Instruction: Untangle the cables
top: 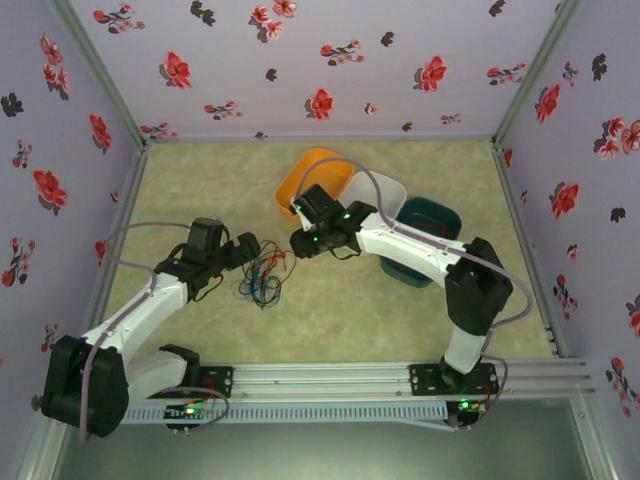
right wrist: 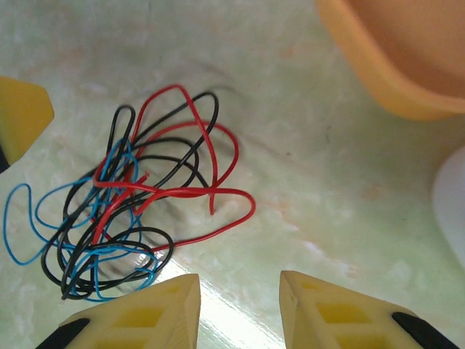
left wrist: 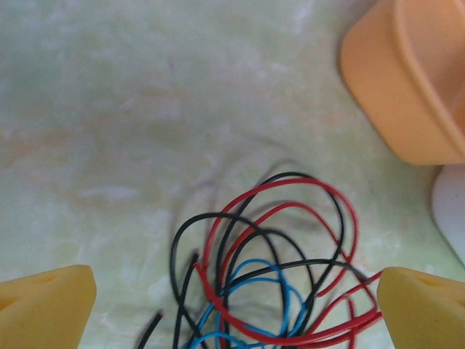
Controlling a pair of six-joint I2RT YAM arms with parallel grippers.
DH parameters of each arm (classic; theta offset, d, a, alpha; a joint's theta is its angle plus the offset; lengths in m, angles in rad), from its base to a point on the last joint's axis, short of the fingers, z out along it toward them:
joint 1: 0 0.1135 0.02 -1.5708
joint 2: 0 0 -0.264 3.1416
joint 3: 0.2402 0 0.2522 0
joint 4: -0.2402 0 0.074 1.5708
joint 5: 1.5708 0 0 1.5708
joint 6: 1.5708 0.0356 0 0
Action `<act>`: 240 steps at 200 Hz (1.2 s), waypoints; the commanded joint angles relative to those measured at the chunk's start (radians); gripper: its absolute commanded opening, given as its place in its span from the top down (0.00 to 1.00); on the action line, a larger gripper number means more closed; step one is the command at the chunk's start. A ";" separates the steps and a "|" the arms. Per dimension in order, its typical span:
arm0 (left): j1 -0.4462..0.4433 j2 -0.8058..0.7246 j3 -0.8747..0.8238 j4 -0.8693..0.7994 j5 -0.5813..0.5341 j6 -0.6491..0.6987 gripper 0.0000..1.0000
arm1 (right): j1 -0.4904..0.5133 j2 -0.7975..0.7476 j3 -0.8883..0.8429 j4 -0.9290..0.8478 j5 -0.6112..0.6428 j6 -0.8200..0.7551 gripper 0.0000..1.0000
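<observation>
Red, blue and black thin cables (top: 262, 278) lie knotted on the pale green marbled tabletop (top: 200, 190). The left gripper (left wrist: 232, 309) is nearer, jaws spread wide astride the tangle. The right gripper (right wrist: 236, 294), jaws part-spread and empty, has the tangle off to its left.

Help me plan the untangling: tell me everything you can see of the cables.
The cables are thin, flexible wires in red, black and blue, looped through one another in one loose, flat tangle. A few cut ends poke free. The heap lies on the pale green marbled table, near the orange bowl but apart from it. The open left pincer hangs over it; nothing grips it.
</observation>
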 commanded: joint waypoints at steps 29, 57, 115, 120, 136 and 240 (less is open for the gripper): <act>0.025 0.021 -0.075 0.023 0.068 -0.051 0.00 | 0.013 0.078 0.006 0.043 -0.085 -0.100 0.64; 0.027 0.051 -0.091 0.045 0.099 -0.061 0.01 | 0.013 0.135 0.002 0.077 -0.090 -0.117 0.63; 0.027 0.110 -0.104 0.092 0.151 -0.075 0.04 | 0.001 0.242 0.003 0.188 -0.118 -0.131 0.55; 0.026 0.112 -0.107 0.094 0.153 -0.075 0.05 | 0.000 0.250 0.003 0.194 -0.114 -0.130 0.54; 0.027 0.109 -0.118 0.112 0.154 -0.079 0.06 | -0.008 0.266 0.003 0.214 -0.089 -0.123 0.49; 0.025 0.146 -0.111 0.169 0.166 -0.089 0.32 | -0.052 0.298 -0.060 0.426 -0.120 -0.058 0.76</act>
